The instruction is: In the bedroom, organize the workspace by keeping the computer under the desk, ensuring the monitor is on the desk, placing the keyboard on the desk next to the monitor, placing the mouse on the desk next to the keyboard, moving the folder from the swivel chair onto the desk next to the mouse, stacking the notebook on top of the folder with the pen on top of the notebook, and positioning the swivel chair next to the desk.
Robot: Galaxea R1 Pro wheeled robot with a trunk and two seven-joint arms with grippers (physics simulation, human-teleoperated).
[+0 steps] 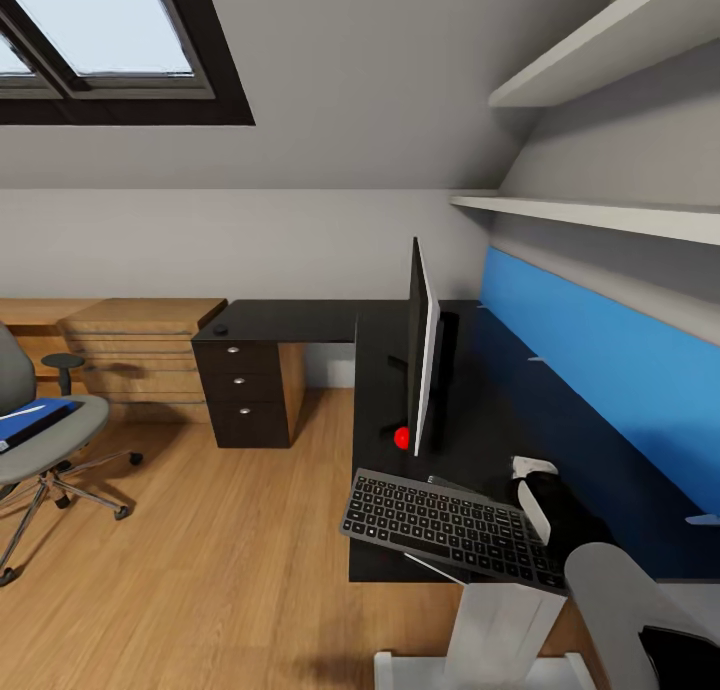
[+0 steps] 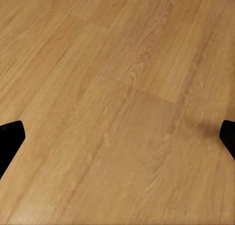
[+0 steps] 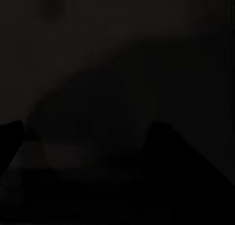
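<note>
1. The keyboard point(image 1: 450, 525) is lying on the near end of the black tabletop point(image 1: 300, 320), its near edge hanging slightly over the rim, just near of the monitor point(image 1: 422, 345), which is standing edge-on to the head camera.
2. The blue folder point(image 1: 35, 422) is resting on the seat of the swivel chair point(image 1: 50, 440), far left, well apart from the tabletop.
3. The folder is looking flat, stiff and light; its smooth cover is likely slippery, so pinching one overhanging edge near the spine seems safest.
4. The keyboard is looking thin and rigid; sliding it is likely easier than lifting it.
5. The left jaws are standing wide apart above the wooden floor point(image 2: 117, 88).
6. The right arm point(image 1: 630, 610) is reaching over the tabletop; its wrist view is too dark, so I cannot tell how its jaws are standing.
</note>
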